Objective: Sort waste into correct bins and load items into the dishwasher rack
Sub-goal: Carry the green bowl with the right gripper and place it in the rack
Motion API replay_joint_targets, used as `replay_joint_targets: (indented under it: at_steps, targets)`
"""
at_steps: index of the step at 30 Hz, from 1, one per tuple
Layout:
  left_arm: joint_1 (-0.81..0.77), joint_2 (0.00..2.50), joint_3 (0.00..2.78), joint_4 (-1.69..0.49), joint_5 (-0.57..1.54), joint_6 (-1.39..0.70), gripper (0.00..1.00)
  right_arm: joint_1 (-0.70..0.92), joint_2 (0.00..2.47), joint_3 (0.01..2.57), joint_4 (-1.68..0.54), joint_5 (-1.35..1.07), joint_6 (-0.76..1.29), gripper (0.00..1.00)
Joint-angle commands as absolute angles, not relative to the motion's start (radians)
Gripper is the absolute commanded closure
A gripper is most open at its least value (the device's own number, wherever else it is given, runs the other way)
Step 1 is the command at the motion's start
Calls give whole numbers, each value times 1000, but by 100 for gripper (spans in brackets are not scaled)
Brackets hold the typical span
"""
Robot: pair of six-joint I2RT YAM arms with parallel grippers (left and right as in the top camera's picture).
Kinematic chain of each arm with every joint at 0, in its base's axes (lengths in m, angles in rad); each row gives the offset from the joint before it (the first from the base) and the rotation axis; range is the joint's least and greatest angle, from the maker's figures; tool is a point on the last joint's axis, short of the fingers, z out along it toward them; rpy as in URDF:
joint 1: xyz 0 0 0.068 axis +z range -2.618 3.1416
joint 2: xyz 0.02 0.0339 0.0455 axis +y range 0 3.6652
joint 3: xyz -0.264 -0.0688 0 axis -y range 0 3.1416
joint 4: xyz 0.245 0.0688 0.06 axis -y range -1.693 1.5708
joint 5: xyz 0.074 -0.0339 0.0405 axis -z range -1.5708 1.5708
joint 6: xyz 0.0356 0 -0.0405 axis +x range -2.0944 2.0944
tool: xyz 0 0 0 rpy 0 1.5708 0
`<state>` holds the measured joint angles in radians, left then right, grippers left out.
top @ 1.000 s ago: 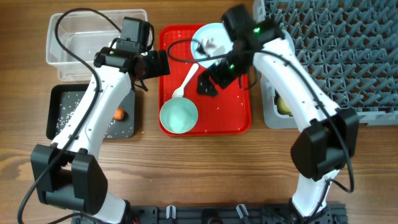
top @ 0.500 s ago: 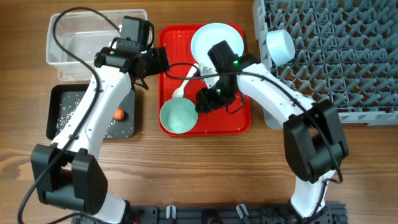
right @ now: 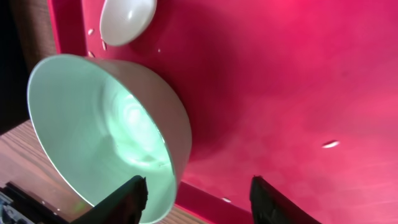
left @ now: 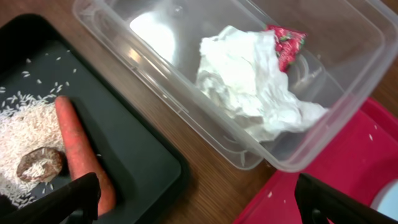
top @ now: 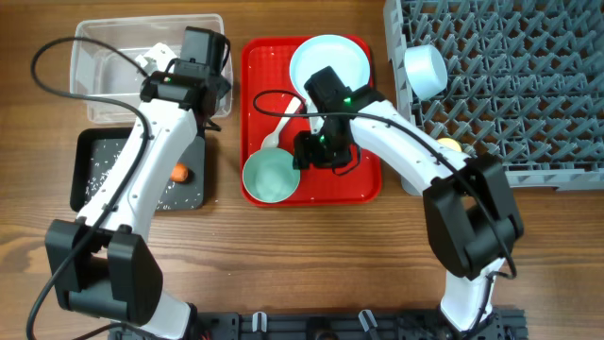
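Right gripper (right: 198, 190), jaws half-open and empty, straddles the right rim of the mint green bowl (right: 106, 124) at the near-left corner of the red tray (right: 286, 74); risk: a shallow pinch on the thin sloping wall may slip, tipping the bowl onto the white spoon (right: 127, 18) just beyond.

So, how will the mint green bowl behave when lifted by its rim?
The mint green bowl looks thin and rigid: probably light, stiff. Its glossy wall may slip. Held at one side, it could tilt.
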<state>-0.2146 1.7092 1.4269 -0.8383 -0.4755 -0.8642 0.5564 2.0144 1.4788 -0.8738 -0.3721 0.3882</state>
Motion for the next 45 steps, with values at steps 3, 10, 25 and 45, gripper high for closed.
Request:
replay_joint_targets:
  at_steps: [3, 10, 25, 45]
  targets:
    - [-171, 1716, 1433, -854, -517, -984, 0, 564, 2060, 1477, -871, -385, 475, 48]
    - [-172, 1716, 1433, -854, -513, -984, 0, 566, 2083, 1477, -862, -398, 512, 48]
    - [-172, 1716, 1433, -854, -513, -984, 0, 465, 2102, 1496, -873, -487, 448, 96]
    - [-172, 1716, 1433, -854, -513, -984, 0, 283, 1812, 1759, -288, 908, -33, 96]
